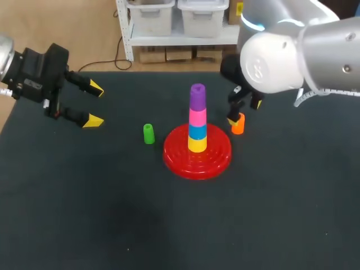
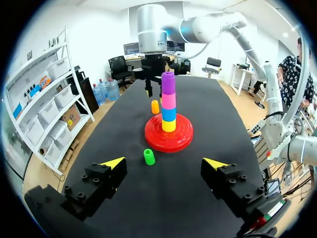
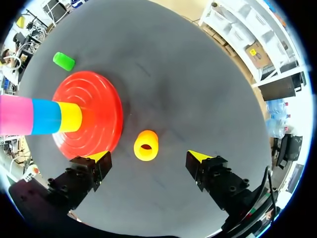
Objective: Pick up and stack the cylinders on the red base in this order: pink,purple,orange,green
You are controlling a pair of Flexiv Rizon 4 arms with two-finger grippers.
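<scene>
Orange cylinder (image 1: 238, 124): stands upright on the table (image 1: 84, 214), near the red base on its right side and not touching it. In the right wrist view its hollow top faces the camera.
Position relative to right gripper (image 1: 244, 111): the cylinder sits under the gripper and between its two fingers, with bare table showing on either side of it.
Right gripper state: fingers spread wide. Neither yellow tip touches the cylinder and nothing is held.
Red base (image 1: 174, 157): round ridged disc near the middle of the table, carrying a central stack.
Stack on base: yellow cylinder (image 1: 197, 144) at the bottom, then blue cylinder (image 1: 197, 131), pink cylinder (image 1: 197, 117) and purple cylinder (image 1: 197, 95) on top. The column is upright.
Green cylinder (image 1: 148, 134): upright on the table just left of the base, apart from its rim.
Left gripper (image 1: 94, 104): hangs over the left part of the table, well apart from the green cylinder and the base. In its wrist view the green cylinder stands ahead of the fingers.
Left gripper state: fingers wide apart, holding and touching nothing.
</scene>
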